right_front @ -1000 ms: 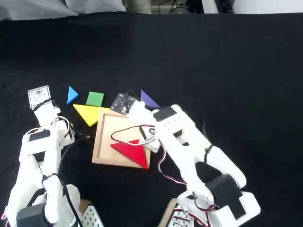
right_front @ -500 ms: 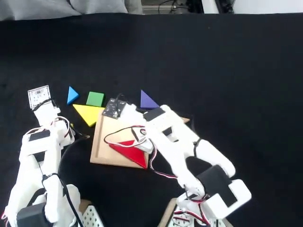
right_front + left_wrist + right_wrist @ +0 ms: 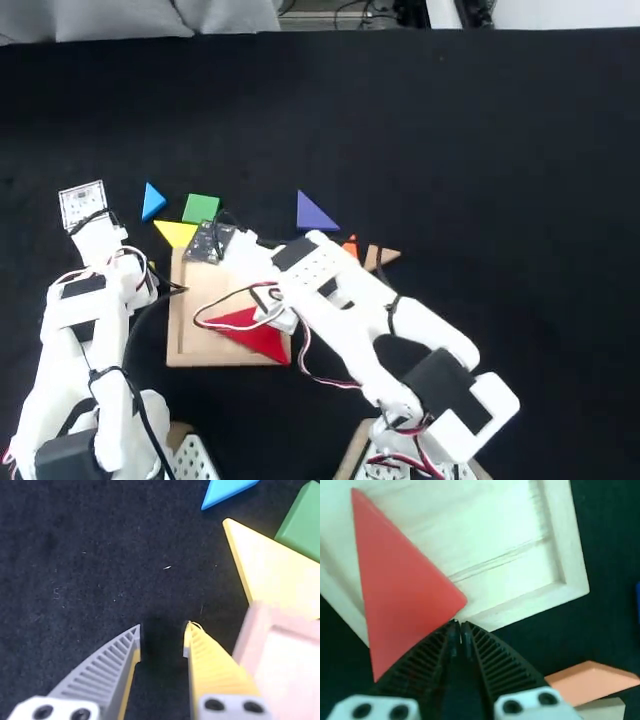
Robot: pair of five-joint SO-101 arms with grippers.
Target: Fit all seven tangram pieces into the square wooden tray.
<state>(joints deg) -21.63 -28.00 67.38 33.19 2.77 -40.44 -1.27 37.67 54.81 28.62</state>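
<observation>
Red triangle [image 3: 395,585] lies askew, one corner overhanging the tray [image 3: 570,550] rim.
Right gripper [image 3: 459,627] closed, tips at its corner; best to nudge it gently inward, keeping it flat. Left gripper [image 3: 162,635] open, just beside tray.

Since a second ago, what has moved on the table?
The right pincer, shut, swung left, pushing the wooden tray and red triangle leftward, over more of the yellow triangle. The left pincer, blue triangle, green square and purple triangle stayed put.
</observation>
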